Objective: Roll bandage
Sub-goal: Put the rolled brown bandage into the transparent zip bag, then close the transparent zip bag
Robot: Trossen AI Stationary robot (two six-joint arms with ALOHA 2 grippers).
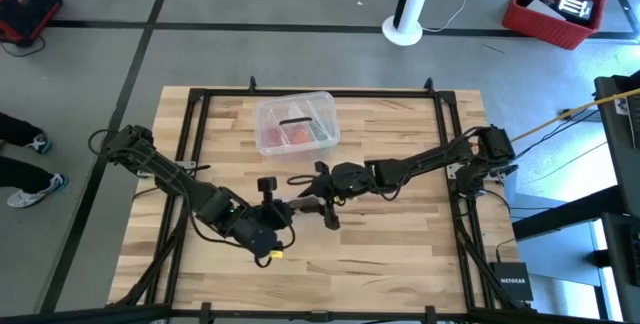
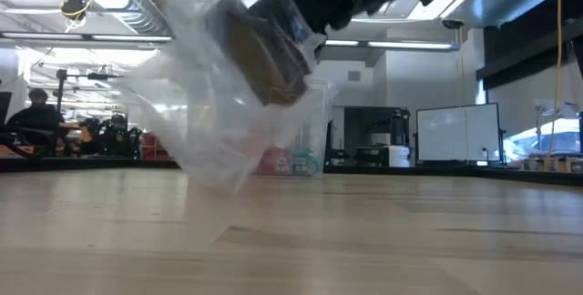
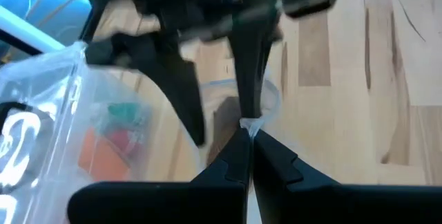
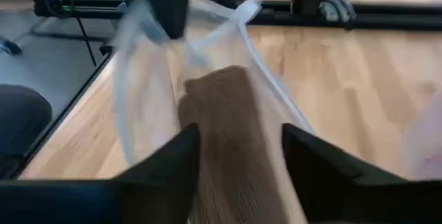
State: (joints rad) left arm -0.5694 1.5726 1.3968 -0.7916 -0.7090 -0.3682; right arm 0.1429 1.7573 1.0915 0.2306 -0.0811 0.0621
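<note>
Overhead, table-level, perhaps 2 close wrist-cams.

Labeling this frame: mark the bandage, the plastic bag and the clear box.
bandage (image 4: 231, 141): right wrist view, on its ribbed brown fabric.
plastic bag (image 2: 187, 113): low view, on its clear side wall.
clear box (image 1: 322, 104): high view, on its rim corner.

The left gripper (image 3: 250, 135) is pinching a twisted edge of the clear plastic bag (image 3: 41, 106), its jaws pressed together on the film. Facing it, the right gripper (image 3: 217, 99) is hanging over the wooden counter (image 3: 345, 86) with its jaws spread apart. A brown strip, the bandage (image 3: 222, 124), is showing between them. Red and green shapes (image 3: 117, 131) are glowing blurred through the bag.
</note>
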